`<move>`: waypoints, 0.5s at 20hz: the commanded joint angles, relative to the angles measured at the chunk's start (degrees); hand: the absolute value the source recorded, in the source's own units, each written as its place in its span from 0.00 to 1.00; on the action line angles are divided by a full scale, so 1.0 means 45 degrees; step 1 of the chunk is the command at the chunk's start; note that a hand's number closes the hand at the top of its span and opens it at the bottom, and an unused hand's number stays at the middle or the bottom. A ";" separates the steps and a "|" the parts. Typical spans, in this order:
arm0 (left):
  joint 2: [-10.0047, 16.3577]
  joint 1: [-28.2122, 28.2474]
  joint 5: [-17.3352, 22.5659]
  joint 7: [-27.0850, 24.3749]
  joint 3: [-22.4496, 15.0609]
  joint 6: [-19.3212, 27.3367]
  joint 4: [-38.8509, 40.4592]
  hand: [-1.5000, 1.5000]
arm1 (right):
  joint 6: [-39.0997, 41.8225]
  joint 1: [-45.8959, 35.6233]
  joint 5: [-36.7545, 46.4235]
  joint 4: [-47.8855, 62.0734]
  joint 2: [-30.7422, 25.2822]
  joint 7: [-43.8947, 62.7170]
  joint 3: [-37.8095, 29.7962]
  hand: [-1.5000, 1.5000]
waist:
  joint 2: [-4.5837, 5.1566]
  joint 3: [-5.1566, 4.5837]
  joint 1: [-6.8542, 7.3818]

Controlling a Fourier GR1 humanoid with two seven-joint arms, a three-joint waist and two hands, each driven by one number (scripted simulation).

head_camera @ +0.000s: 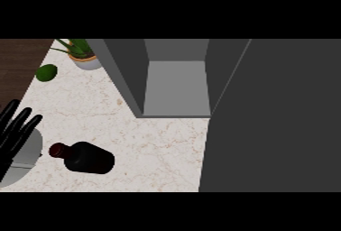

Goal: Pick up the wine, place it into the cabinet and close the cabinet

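One head view looks steeply down on the counter [160,140] from close above, facing the open cabinet [177,88] at top centre. Left of the cabinet the view reaches a potted plant [83,56]. Below and left of it, the left robot hand [15,131] shows at the edge.

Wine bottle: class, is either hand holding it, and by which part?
Nothing is held. The wine bottle sits on the counter, apart from the left hand, which rests open at the view's left edge. No right hand shows.
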 commanded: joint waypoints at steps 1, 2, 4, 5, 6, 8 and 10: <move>0.0195 -0.0566 -0.0124 0.0047 0.0449 -0.0528 0.1184 0.00 | -0.0123 0.0461 0.0043 -0.1369 0.0154 0.0779 0.0483 0.00 | -0.0004 -0.0001 -0.0003; 0.0274 -0.0840 -0.0707 -0.0714 0.0571 -0.1223 0.2498 0.00 | 0.0247 0.0017 -0.1006 -0.1443 -0.0424 0.0918 -0.0666 0.00 | 0.0009 -0.0003 -0.0061; -0.0357 -0.0152 -0.1539 -0.1360 0.0144 -0.1945 0.2824 0.00 | -0.0234 0.0322 0.0884 -0.0247 0.0648 -0.0243 0.1047 0.00 | 0.0004 -0.0004 0.0019; -0.0133 -0.0349 -0.1463 -0.1426 0.0417 -0.2113 0.3324 0.00 | 0.0309 0.1021 -0.0500 -0.1357 0.0070 0.0119 0.0068 0.00 | -0.0001 0.0001 -0.0040; -0.0222 -0.1634 -0.1968 -0.0815 -0.0027 -0.1008 0.3453 0.00 | 0.0220 0.0976 0.0478 -0.0390 0.0580 -0.0743 0.0978 0.00 | 0.0010 0.0003 -0.0049; -0.0472 0.0122 -0.2536 -0.1990 0.0113 -0.2421 0.3675 0.00 | -0.0317 0.0042 0.0291 -0.1387 0.0376 0.0956 0.0669 0.00 | -0.0010 -0.0006 0.0024; -0.0568 -0.1109 -0.3071 -0.2631 0.0238 -0.2457 0.5223 0.00 | 0.0233 0.0585 -0.0356 -0.1167 0.0164 0.0193 0.0060 0.00 | 0.0009 0.0000 -0.0044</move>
